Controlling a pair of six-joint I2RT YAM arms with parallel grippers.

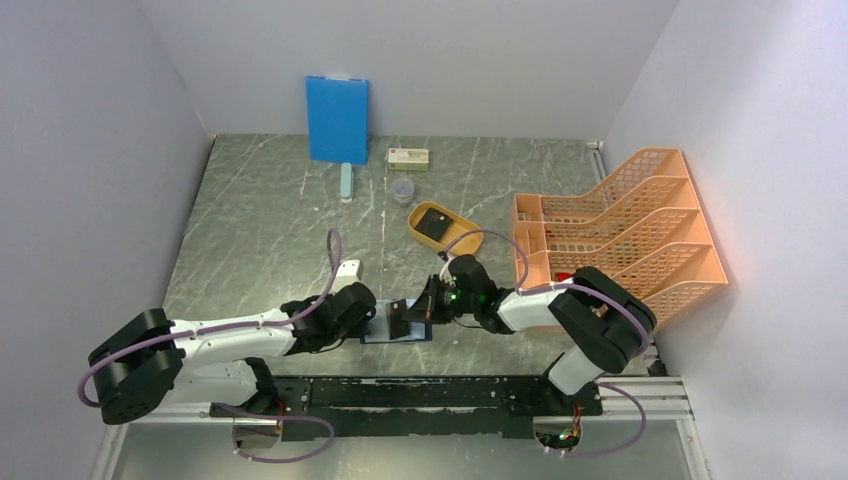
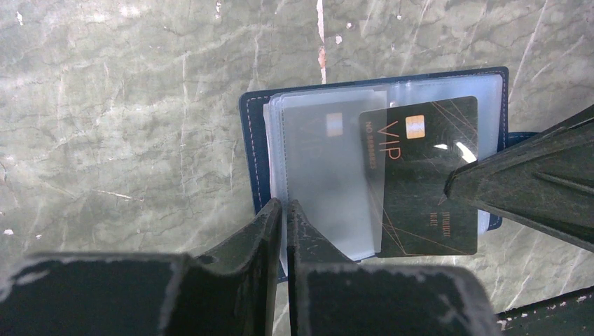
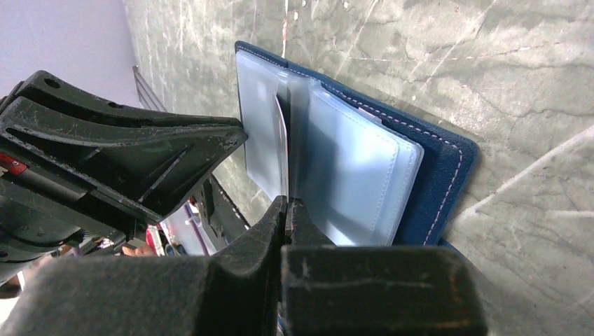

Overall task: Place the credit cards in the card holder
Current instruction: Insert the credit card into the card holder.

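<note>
The dark navy card holder lies open on the table between my grippers, its clear sleeves fanned out. My left gripper is shut on the near edge of a clear sleeve. My right gripper is shut on a black VIP credit card, seen edge-on in the right wrist view. The card's left edge sits under a sleeve. Another card's chip shows through a frosted sleeve.
A yellow-orange oval tray holding a dark card sits behind the grippers. An orange file rack stands at the right. A blue board, small box, clear cup and pale bar are at the back.
</note>
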